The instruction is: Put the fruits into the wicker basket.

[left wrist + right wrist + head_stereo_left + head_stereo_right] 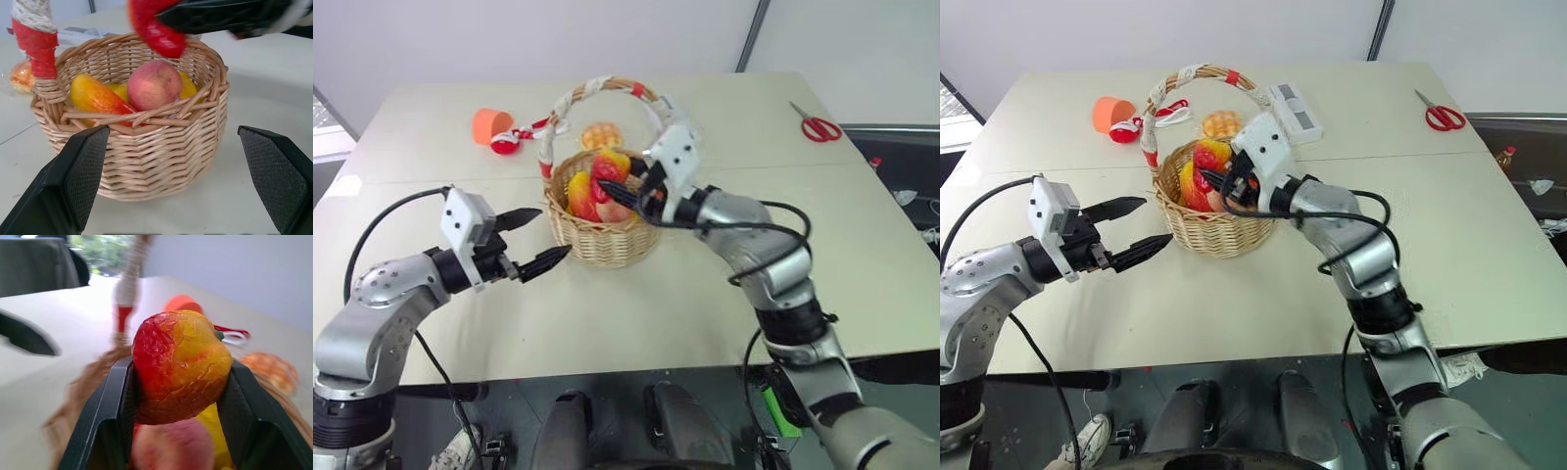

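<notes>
The wicker basket (603,242) stands mid-table under its tall banded handle (597,88). Inside it lie a long mango (95,95), a round pink peach (154,84) and yellow fruits (188,85). My right gripper (178,377) is shut on a red-yellow pointed fruit (181,367), held just above the basket's opening (605,172). My left gripper (551,233) stands open beside the basket's left side with nothing between its fingers, which point at the basket wall (161,156).
Behind the basket lie a golden bun (599,132) and a white box (1295,106). An orange cup (489,124) and a red-white ribbon piece (509,143) sit at the back left. Red scissors (819,127) lie at the far right. The table's front edge (636,362) is near.
</notes>
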### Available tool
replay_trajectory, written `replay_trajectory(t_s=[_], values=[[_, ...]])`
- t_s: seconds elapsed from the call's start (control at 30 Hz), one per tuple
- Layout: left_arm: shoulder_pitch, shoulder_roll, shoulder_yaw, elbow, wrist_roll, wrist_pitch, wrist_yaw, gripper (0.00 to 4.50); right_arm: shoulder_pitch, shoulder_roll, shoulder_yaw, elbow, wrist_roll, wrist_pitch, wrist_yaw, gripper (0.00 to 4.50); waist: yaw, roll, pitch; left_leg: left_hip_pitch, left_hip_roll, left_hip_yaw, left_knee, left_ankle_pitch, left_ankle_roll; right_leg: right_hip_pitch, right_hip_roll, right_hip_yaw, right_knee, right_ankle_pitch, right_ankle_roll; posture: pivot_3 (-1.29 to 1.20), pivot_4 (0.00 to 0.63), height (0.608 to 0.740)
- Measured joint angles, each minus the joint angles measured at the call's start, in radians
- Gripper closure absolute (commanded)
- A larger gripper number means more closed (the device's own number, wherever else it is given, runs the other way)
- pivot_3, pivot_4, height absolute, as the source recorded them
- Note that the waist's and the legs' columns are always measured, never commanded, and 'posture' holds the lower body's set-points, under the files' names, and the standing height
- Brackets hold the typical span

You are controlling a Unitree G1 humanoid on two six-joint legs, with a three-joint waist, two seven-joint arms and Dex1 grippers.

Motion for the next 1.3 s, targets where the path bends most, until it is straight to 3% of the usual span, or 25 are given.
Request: replay_trajectory(t_s=[0.07, 0.1, 0.27, 0.4, 0.5, 0.6, 0.87, 0.97, 1.2, 1.3], values=[[0.000, -0.010, -0.003, -0.007, -0.002, 0.001, 0.017, 0.00, -0.001, 0.003, 0.000, 0.031, -0.019, -0.024, -0.005, 0.18, -0.001, 0.000, 0.000, 0.000, 0.000, 0.000, 0.000, 0.000, 0.000, 0.000, 0.000, 0.000, 0.000, 0.000, 0.000, 0.00, 0.150, 0.740], [0.000, -0.011, -0.004, -0.011, -0.002, 0.002, 0.024, 0.00, -0.001, 0.003, -0.001, 0.032, -0.021, -0.034, -0.003, 0.04, -0.003, 0.000, 0.000, 0.000, 0.000, 0.000, -0.001, 0.000, 0.000, 0.000, 0.000, 0.000, 0.000, 0.000, 0.000, 0.00, 0.150, 0.740], [0.000, -0.026, -0.030, -0.022, -0.003, 0.002, 0.047, 0.00, 0.058, -0.080, -0.026, -0.111, 0.029, -0.091, 0.125, 0.04, -0.004, 0.000, 0.000, 0.000, 0.000, 0.000, -0.001, 0.000, 0.000, 0.000, 0.001, -0.001, 0.000, 0.000, 0.000, 0.00, 0.150, 0.740], [0.000, -0.030, -0.032, -0.021, -0.003, 0.001, 0.056, 0.00, 0.219, -0.255, -0.158, -0.274, 0.185, -0.027, 0.280, 0.04, 0.003, 0.000, 0.000, 0.000, 0.000, -0.001, 0.000, 0.000, 0.000, 0.001, -0.001, -0.002, -0.001, 0.000, 0.000, 0.00, 0.150, 0.740], [-0.001, -0.038, -0.034, -0.018, -0.004, -0.001, 0.056, 0.00, 0.293, -0.315, -0.236, -0.294, 0.229, 0.019, 0.293, 0.04, -0.008, 0.000, 0.000, 0.001, -0.001, 0.001, 0.000, 0.000, 0.000, 0.001, 0.001, 0.000, -0.001, 0.000, 0.000, 0.00, 0.150, 0.740], [-0.011, -0.060, -0.038, -0.012, -0.005, -0.007, 0.056, 0.00, 0.288, -0.298, -0.257, -0.219, 0.190, 0.020, 0.217, 0.04, -0.017, 0.000, 0.000, 0.003, 0.001, 0.000, 0.000, 0.000, 0.001, 0.001, 0.006, 0.002, 0.000, 0.000, -0.001, 0.00, 0.150, 0.740], [-0.048, -0.101, -0.044, -0.006, -0.004, -0.023, 0.083, 0.00, 0.074, -0.068, -0.198, 0.170, 0.047, -0.139, 0.061, 0.04, -0.029, 0.001, 0.000, 0.001, 0.001, 0.001, -0.001, 0.000, 0.000, 0.000, 0.005, 0.002, 0.000, 0.001, -0.001, 0.00, 0.150, 0.740], [-0.039, -0.112, -0.059, -0.014, -0.004, -0.023, 0.095, 0.00, 0.009, -0.012, -0.196, 0.313, 0.019, -0.216, 0.038, 0.88, -0.025, 0.001, 0.000, 0.000, 0.001, 0.000, -0.001, 0.000, 0.000, 0.000, 0.004, 0.001, 0.000, 0.001, -0.001, 0.00, 0.150, 0.740], [-0.022, -0.115, -0.066, -0.041, -0.004, -0.023, 0.117, 0.00, -0.004, 0.004, -0.215, 0.383, 0.022, -0.286, 0.047, 4.33, -0.015, 0.001, 0.000, 0.000, 0.000, 0.000, -0.001, 0.000, 0.000, 0.000, 0.002, 0.001, 0.000, 0.001, -0.001, 0.00, 0.150, 0.740], [-0.019, -0.116, -0.069, -0.040, -0.004, -0.023, 0.117, 0.00, 0.015, 0.002, -0.225, 0.354, 0.025, -0.293, 0.055, 4.31, -0.014, 0.001, 0.000, 0.000, 0.000, 0.000, -0.001, 0.000, 0.000, 0.000, 0.003, 0.001, 0.000, 0.001, -0.001, 0.00, 0.150, 0.740]])
